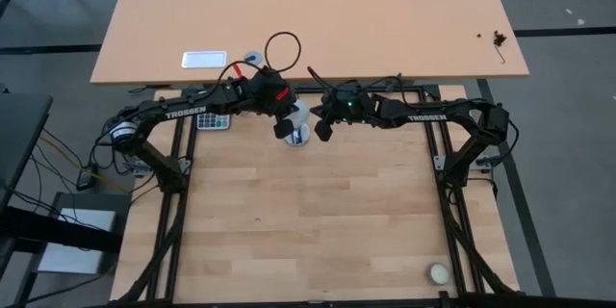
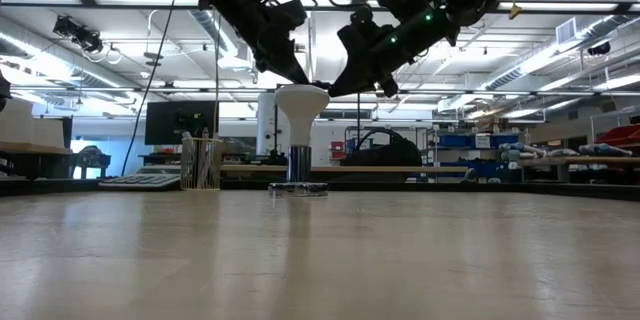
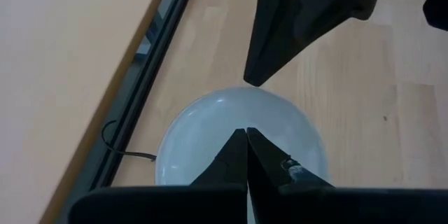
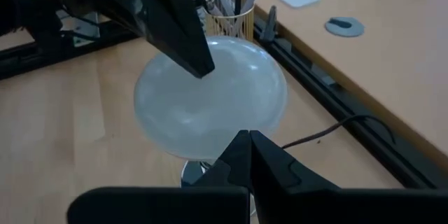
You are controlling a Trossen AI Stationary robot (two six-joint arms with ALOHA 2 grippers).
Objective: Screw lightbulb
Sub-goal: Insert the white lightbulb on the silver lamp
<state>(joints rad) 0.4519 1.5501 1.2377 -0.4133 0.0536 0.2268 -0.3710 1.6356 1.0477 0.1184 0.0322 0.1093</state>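
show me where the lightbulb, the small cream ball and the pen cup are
lightbulb (image 4: pixel 210 98), right wrist view, on the frosted globe's top
cream ball (image 1: pixel 439 273), high view, on the ball's middle, near the table's corner on the right arm's side
pen cup (image 2: pixel 201 163), low view, on the cup's side wall

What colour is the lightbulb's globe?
Frosted white; the lightbulb shows best in the right wrist view.

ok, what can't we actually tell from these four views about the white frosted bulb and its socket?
- Whether either shut gripper, left or right, touches the white frosted lightbulb: the tips meet its globe edge-on in the low view.
- Thread engagement: the grey metal base enters the silver socket disc, the joint too small in the low view.
- From the high view, the arms hide the bulb's sides.
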